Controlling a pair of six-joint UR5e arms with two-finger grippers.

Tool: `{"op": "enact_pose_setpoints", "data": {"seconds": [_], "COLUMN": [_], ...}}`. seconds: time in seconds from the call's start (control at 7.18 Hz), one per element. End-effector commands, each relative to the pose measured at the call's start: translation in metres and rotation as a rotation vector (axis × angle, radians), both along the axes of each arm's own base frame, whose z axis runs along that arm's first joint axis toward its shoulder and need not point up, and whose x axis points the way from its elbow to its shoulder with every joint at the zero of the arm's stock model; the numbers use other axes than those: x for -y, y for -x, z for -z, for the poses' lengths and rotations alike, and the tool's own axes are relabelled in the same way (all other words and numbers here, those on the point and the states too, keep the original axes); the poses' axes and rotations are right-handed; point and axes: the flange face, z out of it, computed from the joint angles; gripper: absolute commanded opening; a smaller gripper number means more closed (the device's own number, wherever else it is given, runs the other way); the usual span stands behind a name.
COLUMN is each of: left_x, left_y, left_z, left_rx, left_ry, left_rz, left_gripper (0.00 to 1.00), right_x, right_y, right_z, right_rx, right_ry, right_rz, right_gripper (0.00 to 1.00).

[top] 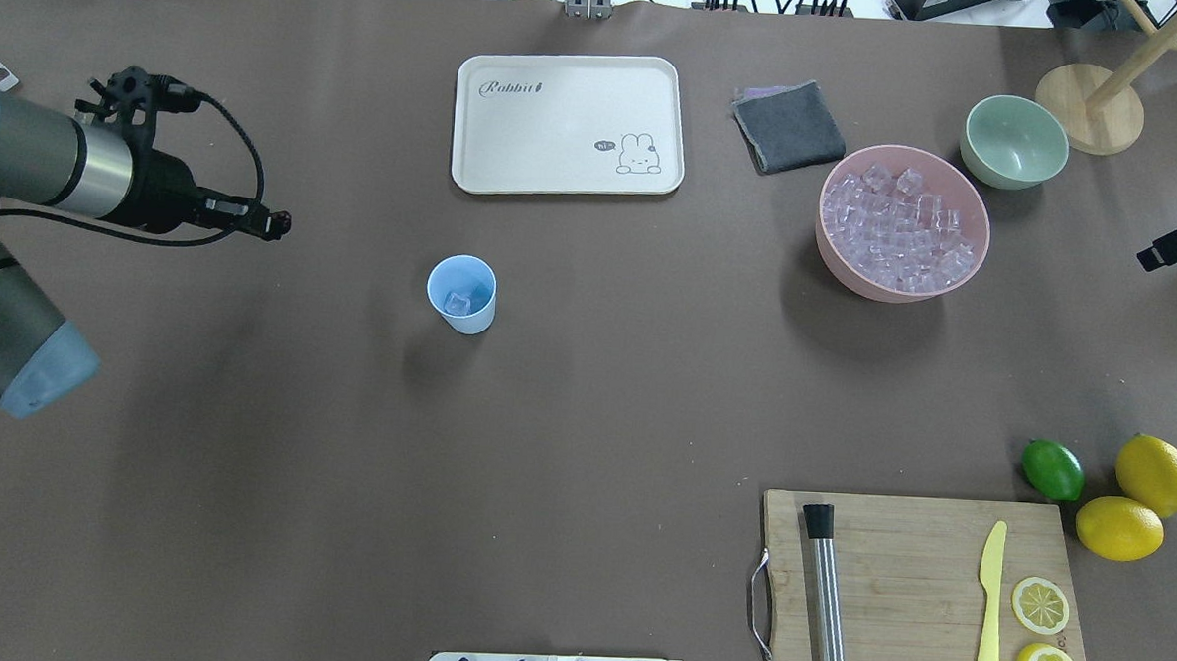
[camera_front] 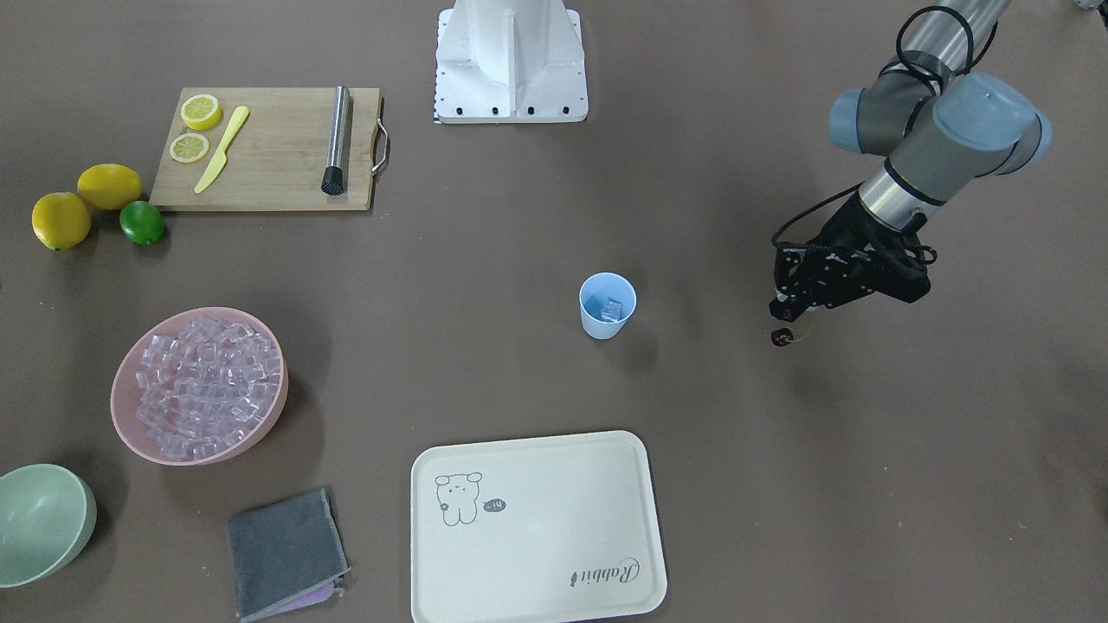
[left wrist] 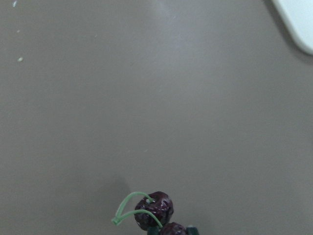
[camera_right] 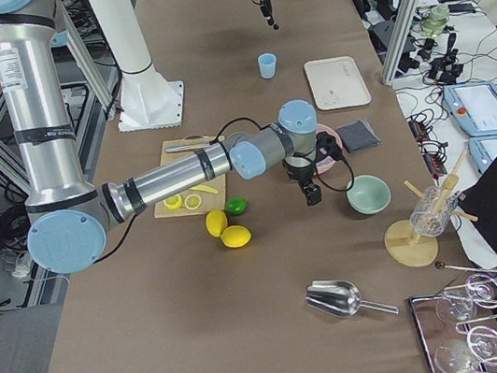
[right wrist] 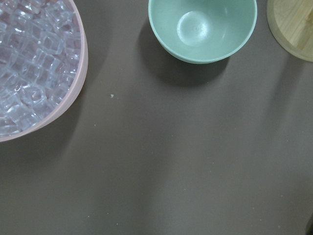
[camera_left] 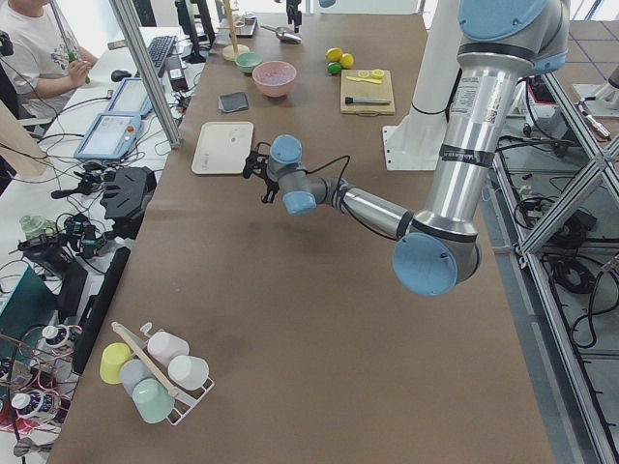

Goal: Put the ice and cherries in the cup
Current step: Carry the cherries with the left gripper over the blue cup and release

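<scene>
Left fingers are out over bare brown tabletop, pinched narrow on the pair of tiny dark red cherries joined by a thin green stem. One cherry sits right at the tips and the other dangles just under them, clear of the surface. From the left wrist camera it's plain matte covering below, with a few pale specks.

The small light-blue plastic cup stands upright well apart from those fingers, toward the middle, with one clear ice cube in its bottom. Beyond it lie a cream rectangular tray with a rabbit drawing and a folded grey cloth.

At the far end the right fingers hang above bare surface; I can't tell whether they're spread or closed. Near them are the round pink bowl heaped with ice cubes and a pale green bowl.

Well apart from both pairs of fingers is a wooden cutting board with lemon slices, a yellow plastic knife and a steel muddler. Two whole lemons and a green lime sit off its corner.

Around the room, aluminium frame posts stand alongside, and a person in a white shirt is by a side bench with tablets. A wire rack of pastel cups sits at one end of the tabletop, a metal scoop and stemmed glasses at the other.
</scene>
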Motion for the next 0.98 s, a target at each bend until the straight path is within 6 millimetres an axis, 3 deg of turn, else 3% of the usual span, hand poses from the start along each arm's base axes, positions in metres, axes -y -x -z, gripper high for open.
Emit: {"op": "enact_pose_setpoints", "data": {"seconds": [0.0, 0.14, 0.28, 0.42, 0.56, 0.84], "left_x": [0.004, -0.007, -0.014, -0.032, -0.034, -0.035], "left_y": [-0.016, -0.043, -0.054, -0.088, -0.111, -0.120], "left_z": [0.119, 0.146, 0.152, 0.146, 0.132, 0.118], "left_rx": [-0.118, -0.158, -0.165, -0.143, -0.108, -0.085], "left_ry": [0.076, 0.130, 0.137, 0.131, 0.131, 0.148], "left_rz": [0.011, -0.005, 0.002, -0.001, 0.012, 0.008], "left_gripper": [0.00, 0.00, 0.00, 0.00, 0.00, 0.00], "right_x": [-0.002, 0.001, -0.001, -0.001, -0.001, -0.004], "right_y": [-0.007, -0.007, -0.009, -0.016, -0.020, -0.027], "right_z": [-0.004, -0.005, -0.003, -0.006, -0.014, -0.019], "right_rx": [0.004, 0.004, 0.037, 0.051, 0.047, 0.048], "right_ry": [0.007, 0.011, 0.016, 0.029, 0.040, 0.038], "right_rz": [-0.008, -0.008, 0.000, -0.007, -0.011, -0.020], "right_gripper": [0.98, 0.98, 0.98, 0.98, 0.98, 0.98]}}
